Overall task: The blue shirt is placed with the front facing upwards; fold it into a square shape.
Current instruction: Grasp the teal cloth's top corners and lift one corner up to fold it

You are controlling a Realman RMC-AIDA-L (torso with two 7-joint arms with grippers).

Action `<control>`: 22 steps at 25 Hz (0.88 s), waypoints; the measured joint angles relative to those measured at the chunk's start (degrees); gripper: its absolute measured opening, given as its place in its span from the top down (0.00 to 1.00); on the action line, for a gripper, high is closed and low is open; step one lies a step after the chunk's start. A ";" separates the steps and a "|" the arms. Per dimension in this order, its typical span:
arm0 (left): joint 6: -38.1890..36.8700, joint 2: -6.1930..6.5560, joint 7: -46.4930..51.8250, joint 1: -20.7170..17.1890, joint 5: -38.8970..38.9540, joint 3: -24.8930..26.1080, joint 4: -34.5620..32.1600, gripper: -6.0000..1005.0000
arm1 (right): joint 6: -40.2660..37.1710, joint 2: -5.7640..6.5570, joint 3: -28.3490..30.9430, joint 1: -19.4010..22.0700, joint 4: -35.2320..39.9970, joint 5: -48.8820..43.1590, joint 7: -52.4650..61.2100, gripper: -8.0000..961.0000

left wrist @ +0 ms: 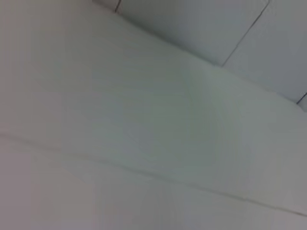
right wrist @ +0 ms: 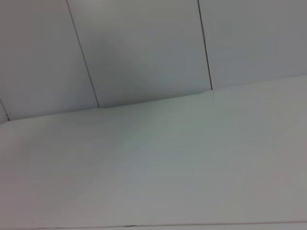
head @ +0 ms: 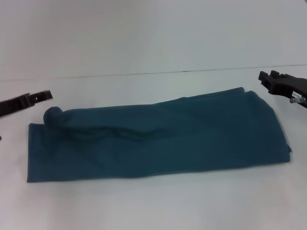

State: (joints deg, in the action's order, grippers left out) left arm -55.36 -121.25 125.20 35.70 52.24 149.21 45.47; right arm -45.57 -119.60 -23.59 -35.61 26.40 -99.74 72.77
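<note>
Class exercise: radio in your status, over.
Left gripper, right gripper flank dark teal-blue cotton shirt, touching nothing. Shirt folded to long band on white table, not yet square.

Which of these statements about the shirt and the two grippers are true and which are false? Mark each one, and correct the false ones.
1. The shirt lies folded into a long band across the table. True.
2. The left gripper is holding the shirt. False: it is off the shirt's left end, apart from the cloth.
3. The right gripper is beyond the shirt's right end, not touching it. True.
4. The shirt is already a square. False: it is far wider than deep.
5. The shirt's lettering shows on top. False: only plain blue cloth shows.
</note>
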 joint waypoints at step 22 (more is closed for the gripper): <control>-10.30 -0.51 -17.04 -5.31 13.39 -0.31 3.78 0.15 | -1.28 0.13 0.03 1.82 -0.36 4.95 -4.25 0.35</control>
State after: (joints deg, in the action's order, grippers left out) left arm -65.66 -121.76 108.15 30.40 65.63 148.90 49.25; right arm -46.84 -119.47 -23.56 -33.78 26.04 -94.80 68.52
